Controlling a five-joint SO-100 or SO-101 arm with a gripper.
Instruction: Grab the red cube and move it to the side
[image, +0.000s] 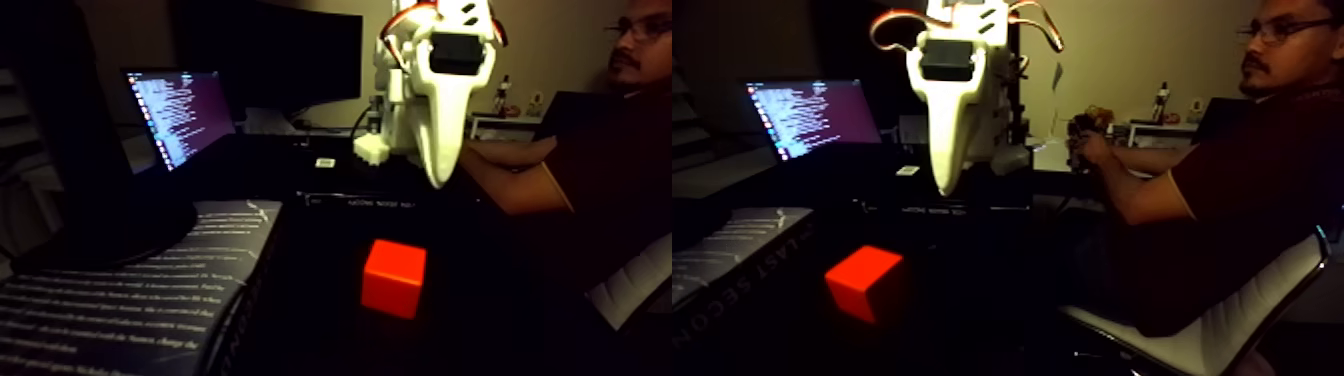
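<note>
Fixed view: we see the white gripper (437, 180) hanging above the dark table, though we cannot tell whether its jaws are spread. Below it sits the red cube (394, 278), untouched. Book (130, 300) and laptop (180, 115) text stays unreadable; a person (600, 150) sits behind.

A dark table (480, 300) bears the red cube (394, 278) and — at left — a closed book (130, 290)

The small, bright orange-red solid cube (394, 278) with smooth matte faces rests flat on the dark worktop (480, 300), untouched and free on every side. Its lit top looks paler than the front; edges appear crisp.
</note>
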